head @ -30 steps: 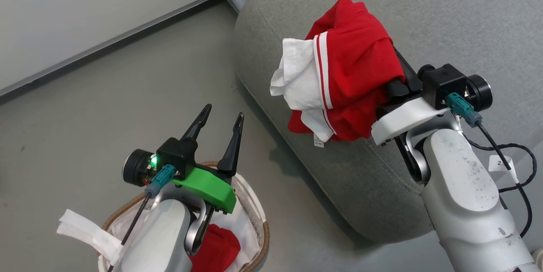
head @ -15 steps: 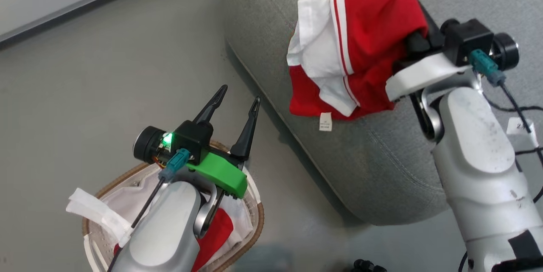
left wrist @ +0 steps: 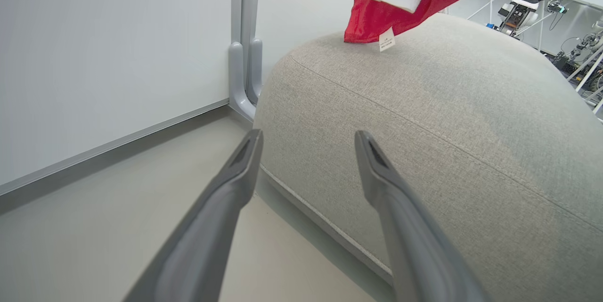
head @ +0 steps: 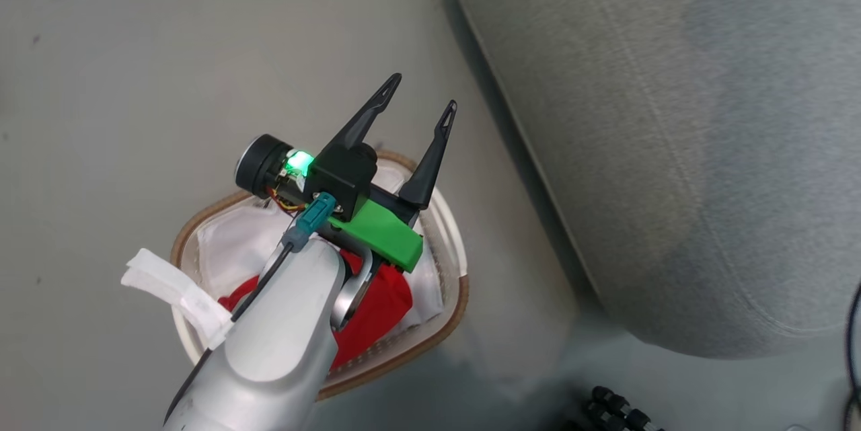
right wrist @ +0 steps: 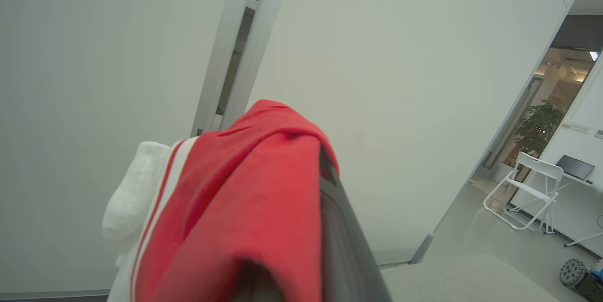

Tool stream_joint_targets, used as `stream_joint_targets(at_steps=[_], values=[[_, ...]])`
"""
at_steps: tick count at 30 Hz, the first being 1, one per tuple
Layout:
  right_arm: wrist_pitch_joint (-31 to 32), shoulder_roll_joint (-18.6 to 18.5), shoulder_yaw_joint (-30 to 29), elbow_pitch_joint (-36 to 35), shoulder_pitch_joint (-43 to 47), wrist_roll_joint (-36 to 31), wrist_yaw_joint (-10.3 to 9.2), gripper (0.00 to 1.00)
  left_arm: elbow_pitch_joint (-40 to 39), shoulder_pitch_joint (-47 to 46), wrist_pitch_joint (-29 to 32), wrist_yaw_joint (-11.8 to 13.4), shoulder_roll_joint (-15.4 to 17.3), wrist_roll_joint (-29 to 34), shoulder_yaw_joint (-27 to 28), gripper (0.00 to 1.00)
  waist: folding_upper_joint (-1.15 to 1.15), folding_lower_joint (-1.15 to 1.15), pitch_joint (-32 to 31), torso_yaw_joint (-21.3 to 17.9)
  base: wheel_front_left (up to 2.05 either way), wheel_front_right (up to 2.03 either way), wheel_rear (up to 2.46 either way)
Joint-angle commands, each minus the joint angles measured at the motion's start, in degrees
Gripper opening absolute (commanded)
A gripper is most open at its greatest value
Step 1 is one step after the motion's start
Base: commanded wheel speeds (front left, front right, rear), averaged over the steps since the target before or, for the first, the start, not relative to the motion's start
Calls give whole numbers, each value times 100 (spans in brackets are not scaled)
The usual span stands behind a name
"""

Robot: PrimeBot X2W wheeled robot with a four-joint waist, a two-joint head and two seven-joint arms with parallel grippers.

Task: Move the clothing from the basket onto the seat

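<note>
Item 1, striped red garment [right wrist: 245, 198]: clenched in right gripper [right wrist: 325, 170] jaws, hanging just over seat [head: 672, 148], not yet let go. Item 2, plain red garment [head: 383, 296]: lies in basket [head: 463, 283] beneath left gripper [head: 422, 93], jaws released wide, empty. Step in hand: drop-off of item 1. Next, prob.: lower and release onto seat, then left reaches down for item 2.

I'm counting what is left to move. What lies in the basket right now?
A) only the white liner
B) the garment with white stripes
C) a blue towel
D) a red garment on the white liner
D: in the head view a red garment lies on the white liner inside the basket, while the striped garment hangs over the seat.
</note>
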Motion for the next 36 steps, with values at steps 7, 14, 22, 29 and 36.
stream_joint_targets(at_steps=[7, 14, 22, 29, 36], values=[[-14, -681, -816, 504, 111, -228, -9, 0, -128, -296, 2, 25, -34, 60, -208, 100, 0, -1, 1090, 1013, 0, 0, 0], [-14, -622, -1234, 881, 784, -154, -9, 0, -117, -238, 3, 106, -39, 64, -240, 100, 0, -1, 1204, 912, 0, 0, 0], [-14, -350, -1116, 774, 1237, -71, -9, 55, 14, -137, 3, 113, 66, 29, -201, 100, 0, -1, 1091, 597, 0, 0, 0], [-14, -138, -815, 395, 1675, 5, -10, 100, 79, -75, 3, 128, 142, -22, -147, 100, 0, -1, 849, 378, 0, 0, 0], [-14, -160, -551, 239, 2211, 131, -10, 100, 85, -5, 3, 116, 133, -105, -43, 100, 0, -1, 390, 378, 0, 0, 0]])
